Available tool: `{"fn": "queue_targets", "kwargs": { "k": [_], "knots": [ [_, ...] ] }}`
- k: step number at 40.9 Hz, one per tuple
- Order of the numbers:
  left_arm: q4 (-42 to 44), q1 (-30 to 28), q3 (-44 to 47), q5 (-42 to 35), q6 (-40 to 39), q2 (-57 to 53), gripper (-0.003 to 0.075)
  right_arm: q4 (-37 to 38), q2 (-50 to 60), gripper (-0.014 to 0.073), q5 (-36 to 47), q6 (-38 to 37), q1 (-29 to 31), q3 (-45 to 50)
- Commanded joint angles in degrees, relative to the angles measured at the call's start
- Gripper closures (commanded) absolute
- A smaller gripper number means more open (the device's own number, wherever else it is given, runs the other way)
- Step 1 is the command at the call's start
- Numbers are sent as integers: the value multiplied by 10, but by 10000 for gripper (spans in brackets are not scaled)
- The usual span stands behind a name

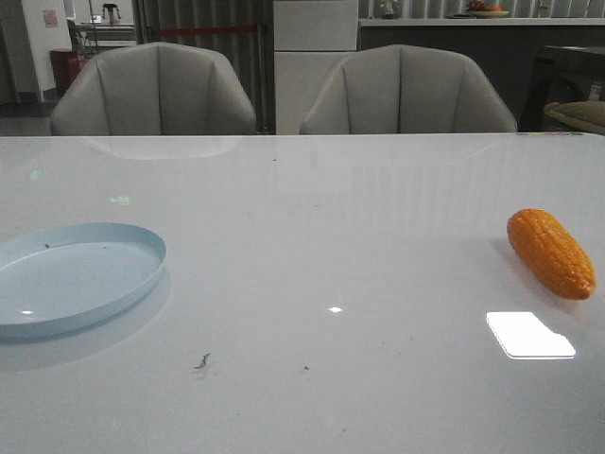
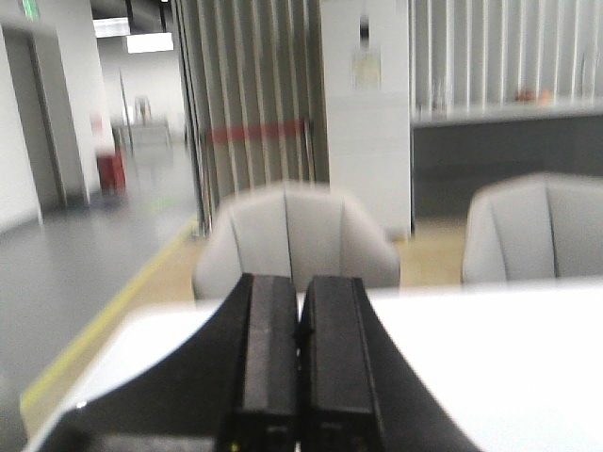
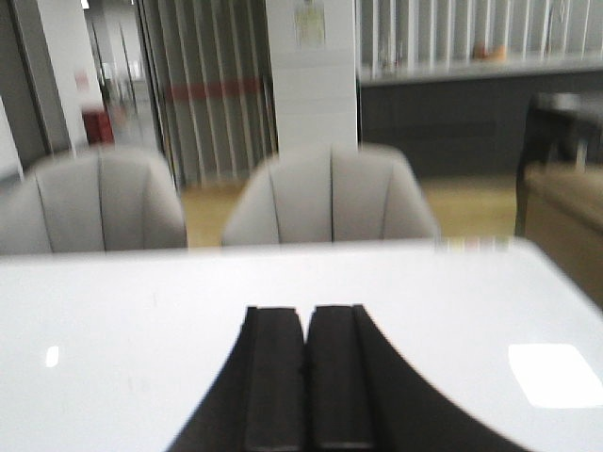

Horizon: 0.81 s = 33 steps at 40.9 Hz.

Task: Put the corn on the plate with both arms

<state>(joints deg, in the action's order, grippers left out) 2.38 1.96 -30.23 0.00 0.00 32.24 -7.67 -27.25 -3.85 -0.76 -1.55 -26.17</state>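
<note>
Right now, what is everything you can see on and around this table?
corn: one, orange, lying on the table's right side
plate: one, pale blue, on the table's left side, nothing on it
table: one, glossy white
chairs: two, grey, behind the table's far edge
counter: one, dark, back right of the room
left claw: one, black, fingers pressed together, holding nothing
right claw: one, black, fingers pressed together, holding nothing
</note>
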Motion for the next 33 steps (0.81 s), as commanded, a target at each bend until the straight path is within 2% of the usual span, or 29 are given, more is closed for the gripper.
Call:
{"fn": "queue_targets", "kwargs": {
  "k": [1,11,20,23,28,31,33],
  "knots": [
    [-7,0,-19,8,-7,61,631,-1,-59,564,-2,1,-3,-21],
    [-9,0,-19,70,-7,152,631,-5,-169,564,-91,1,-3,-21],
    [-9,0,-19,116,-7,185,608,-7,-216,564,-97,1,-3,-21],
    [-9,0,-19,125,-7,193,553,-7,-221,563,-96,1,-3,-21],
    [-9,0,-19,117,-7,213,397,-6,-228,556,-96,1,-3,-21],
    [-10,0,-19,100,-7,224,298,-6,-229,501,-97,1,-3,-21],
    [-11,0,-19,87,-7,232,257,-5,-229,433,-97,1,-3,-21]
  ]
}}
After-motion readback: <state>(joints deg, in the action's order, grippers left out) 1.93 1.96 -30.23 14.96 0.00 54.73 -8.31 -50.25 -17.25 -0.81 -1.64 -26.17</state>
